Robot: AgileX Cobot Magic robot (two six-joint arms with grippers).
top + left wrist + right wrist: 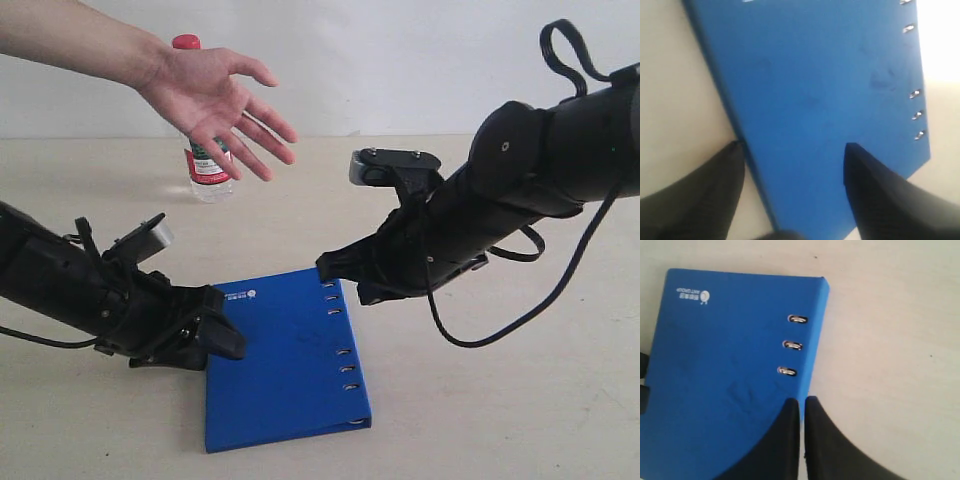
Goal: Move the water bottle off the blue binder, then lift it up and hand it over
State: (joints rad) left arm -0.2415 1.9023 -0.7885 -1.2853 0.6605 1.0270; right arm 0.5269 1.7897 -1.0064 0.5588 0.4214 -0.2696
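Beige table (500,400), blue binder (285,360) lying flat, water bottle (205,172) standing upright

Nothing here can be read as words. The blue binder (725,355) bears a small white logo (694,294) with tiny lettering at one cover corner, too blurred to make out; beyond the binder, the water bottle (212,187) wears a red-and-white label (206,168) whose print is too small to read

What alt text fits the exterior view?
A flat bright blue ring binder lies on a beige table, with the black left gripper open at its left edge and the black right gripper shut at its ring-slot edge. Behind, a small clear plastic water bottle with a red cap stands upright, partly hidden by a person's open hand.
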